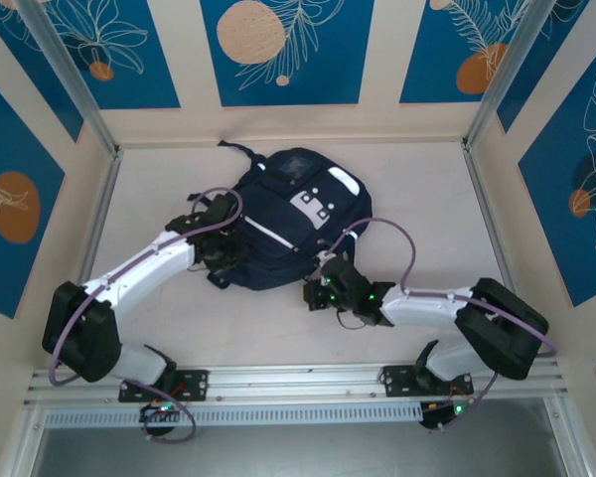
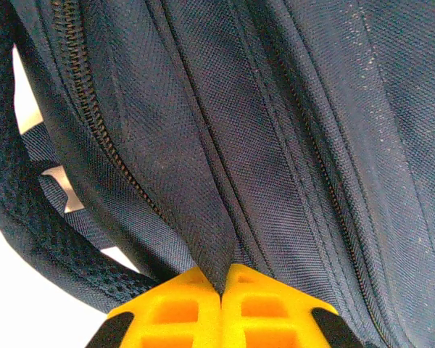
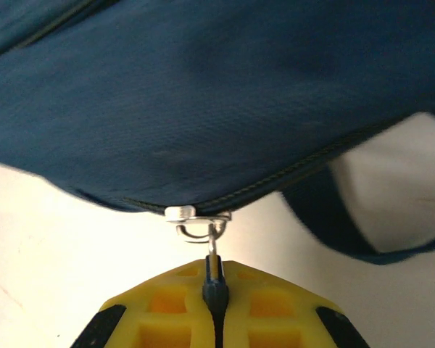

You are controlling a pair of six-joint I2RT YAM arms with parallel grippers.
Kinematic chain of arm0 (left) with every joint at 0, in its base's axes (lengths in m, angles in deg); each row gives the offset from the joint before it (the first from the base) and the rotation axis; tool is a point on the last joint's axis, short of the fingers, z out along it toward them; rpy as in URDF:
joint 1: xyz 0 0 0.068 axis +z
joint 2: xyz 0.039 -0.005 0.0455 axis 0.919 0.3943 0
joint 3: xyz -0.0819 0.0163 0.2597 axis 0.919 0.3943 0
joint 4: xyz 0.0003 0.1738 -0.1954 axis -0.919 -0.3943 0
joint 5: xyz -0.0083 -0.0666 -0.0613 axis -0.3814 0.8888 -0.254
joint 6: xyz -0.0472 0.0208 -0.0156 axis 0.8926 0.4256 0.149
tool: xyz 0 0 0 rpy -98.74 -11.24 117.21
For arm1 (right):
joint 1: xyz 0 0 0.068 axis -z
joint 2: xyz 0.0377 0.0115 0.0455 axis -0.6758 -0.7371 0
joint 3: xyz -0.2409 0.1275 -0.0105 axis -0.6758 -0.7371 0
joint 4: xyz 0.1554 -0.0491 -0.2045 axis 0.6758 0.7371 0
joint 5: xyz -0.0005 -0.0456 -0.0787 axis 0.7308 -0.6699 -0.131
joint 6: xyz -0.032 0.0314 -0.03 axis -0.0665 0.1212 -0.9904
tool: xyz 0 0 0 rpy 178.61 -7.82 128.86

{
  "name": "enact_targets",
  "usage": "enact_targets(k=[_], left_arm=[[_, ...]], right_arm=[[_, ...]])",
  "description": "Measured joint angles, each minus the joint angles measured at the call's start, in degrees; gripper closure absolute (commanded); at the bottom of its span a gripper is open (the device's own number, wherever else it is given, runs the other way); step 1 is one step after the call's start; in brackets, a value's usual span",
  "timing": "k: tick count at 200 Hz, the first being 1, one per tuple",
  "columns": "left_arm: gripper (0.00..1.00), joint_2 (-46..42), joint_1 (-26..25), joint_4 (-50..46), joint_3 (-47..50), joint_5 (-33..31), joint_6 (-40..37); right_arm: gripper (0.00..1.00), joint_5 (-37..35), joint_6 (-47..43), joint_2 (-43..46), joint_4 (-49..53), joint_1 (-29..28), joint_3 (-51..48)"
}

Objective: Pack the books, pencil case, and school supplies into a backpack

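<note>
The dark navy backpack (image 1: 278,219) lies in the middle of the white table, white patches facing up. At its left side, my left gripper (image 1: 222,260) is shut on a pinched fold of the backpack's fabric (image 2: 210,246), right beside a zipper line (image 2: 94,123). At the bag's near right corner, my right gripper (image 1: 313,295) is shut on the dark zipper pull (image 3: 213,254), which hangs from a silver slider (image 3: 181,212) on the backpack's (image 3: 203,94) edge. The books, pencil case and school supplies are out of view.
A mesh shoulder strap (image 2: 29,217) loops off the bag's left side, and another strap (image 3: 333,225) hangs at the right. Bare table (image 1: 427,199) surrounds the bag. Aluminium posts (image 1: 70,75) and wall panels enclose it; a metal rail (image 1: 298,383) runs along the near edge.
</note>
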Motion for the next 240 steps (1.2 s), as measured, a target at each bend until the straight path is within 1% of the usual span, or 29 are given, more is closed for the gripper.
enact_targets(k=[6,15,28,36,41,50,65,81,97,113,126,141,162,174,193,211,233,240], left_arm=[[1.00,-0.20,0.00,0.15,0.02,0.44,0.02],[1.00,-0.50,0.00,0.42,0.09,1.20,0.04],[1.00,-0.87,-0.09,1.07,0.50,2.05,0.07],[1.00,-1.03,-0.09,1.29,0.94,1.99,0.07],[1.00,-1.07,-0.07,1.40,1.25,1.88,0.07],[1.00,-1.07,-0.04,1.66,1.79,1.86,0.04],[1.00,-1.07,-0.57,2.27,2.69,1.88,0.02],[1.00,-1.07,-1.44,2.78,3.13,1.84,-0.02],[1.00,-1.07,-3.04,2.93,3.21,1.77,-0.22],[1.00,-1.14,-4.87,3.32,3.61,1.75,-0.35],[1.00,-1.14,-6.34,3.69,4.09,1.57,-0.44],[1.00,-1.11,-8.11,4.11,4.44,1.44,-0.74],[1.00,-0.94,-11.23,4.85,4.50,1.44,-2.21],[1.00,-0.50,-13.49,5.42,4.50,1.49,-3.72],[1.00,1.11,-16.94,6.43,4.13,2.34,-6.95],[1.00,4.13,-19.61,7.19,2.67,4.52,-10.32],[0.94,9.40,-22.45,7.93,-0.76,8.00,-13.90],[0.93,11.50,-23.34,7.91,-2.43,9.05,-14.86]], right_arm=[[1.00,0.11,0.37,0.74,0.02,0.92,-0.55],[0.92,0.39,0.68,1.70,0.37,2.08,-1.09],[0.70,0.61,1.40,2.58,1.40,3.06,-1.14],[0.61,0.52,1.73,3.21,2.71,3.63,-1.14],[0.57,0.46,1.75,3.56,3.58,4.02,-1.14],[0.55,0.39,1.70,3.98,4.96,4.48,-1.14],[0.54,0.48,1.79,5.25,7.02,4.66,-1.16],[0.56,0.72,2.08,8.85,8.48,4.66,-1.92],[0.62,0.15,2.95,15.43,10.51,4.70,-3.69],[0.62,-0.98,5.11,23.41,13.53,5.38,-5.62],[0.68,-1.55,7.10,29.40,17.00,7.93,-6.32],[0.73,-1.03,8.46,33.18,21.18,13.75,-6.08],[0.74,0.55,8.66,32.65,26.73,22.58,-4.50],[0.72,1.11,8.41,30.71,29.75,25.22,-3.13],[0.72,1.27,8.22,27.58,33.55,27.17,-0.35],[0.71,1.16,8.22,24.37,36.44,28.50,2.91],[0.69,1.03,8.04,23.26,37.94,29.22,5.01],[0.68,1.01,8.04,23.41,38.18,29.33,5.20]])
